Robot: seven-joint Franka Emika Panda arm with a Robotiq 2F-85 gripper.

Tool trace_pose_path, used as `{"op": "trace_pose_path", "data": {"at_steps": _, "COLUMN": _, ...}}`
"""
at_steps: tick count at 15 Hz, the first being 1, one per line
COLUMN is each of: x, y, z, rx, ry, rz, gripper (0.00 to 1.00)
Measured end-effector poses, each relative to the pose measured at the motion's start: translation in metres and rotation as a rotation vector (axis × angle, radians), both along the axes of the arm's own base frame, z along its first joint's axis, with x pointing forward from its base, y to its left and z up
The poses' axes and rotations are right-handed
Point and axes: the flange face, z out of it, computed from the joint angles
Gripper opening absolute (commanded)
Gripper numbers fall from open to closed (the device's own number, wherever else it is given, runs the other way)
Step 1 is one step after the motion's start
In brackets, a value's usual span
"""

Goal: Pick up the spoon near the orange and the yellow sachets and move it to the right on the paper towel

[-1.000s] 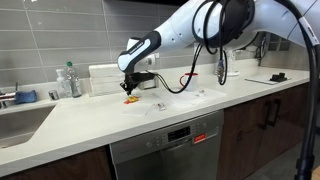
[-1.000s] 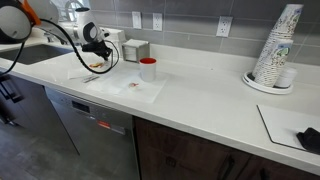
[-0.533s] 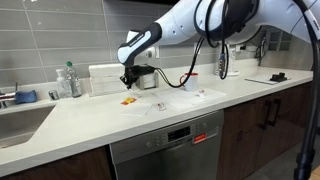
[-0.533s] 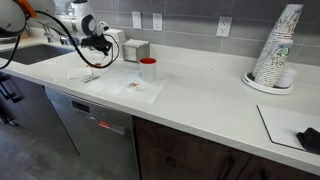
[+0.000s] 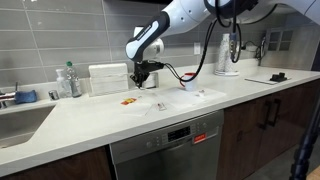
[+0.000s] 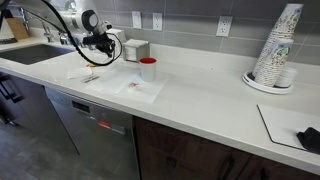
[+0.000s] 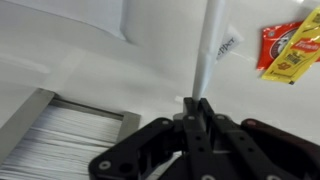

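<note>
At centre of the wrist view, showing the gripper [image 7: 197, 104] clamping its fingers shut on a thin white spoon [image 7: 208, 50], handle pinched at the tips and running up toward the top edge. In the upper right of that frame, catching the orange and the yellow sachets [image 7: 285, 50] lying side by side on the pale surface, just beside the spoon's far end. Giving detail that both exterior views are missing: spoon too small to make out there.

In an exterior view, showing the gripper [image 5: 143, 69] hanging above the counter [image 5: 90, 122], with the sachets [image 5: 129, 100] as an orange speck below and slightly left. In an exterior view, placing the gripper [image 6: 101, 43] in the upper left, with the red mug [image 6: 148, 69] and the paper towel [image 6: 150, 93] sitting lower right of it.
</note>
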Motion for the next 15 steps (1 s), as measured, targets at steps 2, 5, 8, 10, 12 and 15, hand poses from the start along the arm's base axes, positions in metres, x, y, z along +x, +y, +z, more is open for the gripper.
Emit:
{"op": "trace_pose_path", "data": {"at_steps": 2, "x": -0.008, "y": -0.010, "z": 0.009, "rx": 0.012, "ry": -0.010, "rz": -0.036, "gripper": 0.02}}
{"op": "trace_pose_path", "data": {"at_steps": 5, "x": -0.023, "y": -0.029, "z": 0.021, "rx": 0.033, "ry": -0.028, "rz": -0.113, "gripper": 0.02}}
{"op": "trace_pose_path", "data": {"at_steps": 8, "x": -0.040, "y": -0.060, "z": 0.025, "rx": 0.051, "ry": -0.044, "rz": -0.233, "gripper": 0.02}}
{"op": "trace_pose_path", "data": {"at_steps": 10, "x": -0.052, "y": -0.089, "z": 0.025, "rx": 0.047, "ry": -0.063, "rz": -0.333, "gripper": 0.02}}
{"op": "trace_pose_path", "data": {"at_steps": 12, "x": -0.068, "y": -0.118, "z": 0.024, "rx": 0.034, "ry": -0.083, "rz": -0.421, "gripper": 0.02}}
{"op": "trace_pose_path", "data": {"at_steps": 15, "x": -0.095, "y": -0.155, "z": 0.022, "rx": -0.001, "ry": -0.097, "rz": -0.522, "gripper": 0.02}}
